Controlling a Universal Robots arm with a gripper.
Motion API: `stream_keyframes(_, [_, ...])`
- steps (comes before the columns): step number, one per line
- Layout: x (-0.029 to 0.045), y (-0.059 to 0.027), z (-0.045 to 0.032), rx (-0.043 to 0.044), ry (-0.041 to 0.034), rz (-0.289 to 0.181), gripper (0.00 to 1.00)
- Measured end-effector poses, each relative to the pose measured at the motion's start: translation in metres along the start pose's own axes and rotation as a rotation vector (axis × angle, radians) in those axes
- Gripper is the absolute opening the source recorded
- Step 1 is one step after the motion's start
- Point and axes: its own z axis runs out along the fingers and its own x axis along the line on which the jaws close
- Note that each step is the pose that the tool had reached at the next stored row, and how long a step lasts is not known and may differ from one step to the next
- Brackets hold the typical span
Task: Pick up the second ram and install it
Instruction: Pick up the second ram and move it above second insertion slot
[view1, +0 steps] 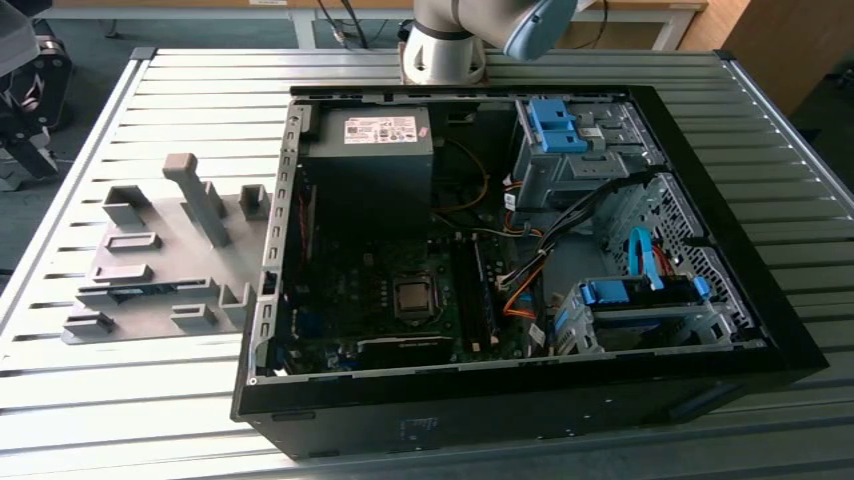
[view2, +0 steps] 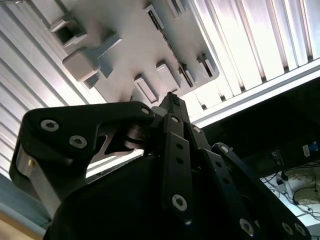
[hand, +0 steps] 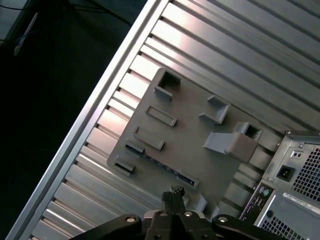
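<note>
Gripper (view2: 170, 99) hangs above the grey fixture plate (hand: 190, 125), and in both wrist views its jaws look drawn together to a single tip with nothing between them. I read this as the approach to the pick, with no contact made yet.

Just past the fingertips, the second ram (hand: 159, 163) stands on edge in a long narrow slot along one border of the plate. It shows as a thin dark strip flanked by small grey blocks. In the exterior view it is a faint dark line on the near side of the plate, at the exterior view's left.

To do this step well, I judge that the jaws need to part only enough to clear the board's two flat faces. They should also line up square with the strip's long run and meet it at mid-length, so the stick comes up level. A straight pull out of the slot should keep it from binding on the blocks. The tall grey post (view1: 200, 200) further along the plate needs a clear berth.

Beyond the plate the slatted metal table (view1: 200, 90) carries the open computer case (view1: 534, 400). Its motherboard (view1: 387, 300) lies exposed, and the arm's base (view1: 447, 50) stands at the far edge. I cannot tell whether a first stick is already seated there.
</note>
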Motion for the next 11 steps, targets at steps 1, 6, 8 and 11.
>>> stream_keyframes(1, [0.0,0.0001,0.0,-0.0001,0.0004,-0.01,0.11])
stream_keyframes(6, [0.0002,0.0001,0.0002,-0.0006,0.0021,-0.05,0.11])
stream_keyframes(8, [0.0002,0.0001,0.0002,-0.0006,0.0022,-0.05,0.11])
stream_keyframes(11, [0.0002,0.0001,0.0002,-0.0006,0.0022,-0.051,0.11])
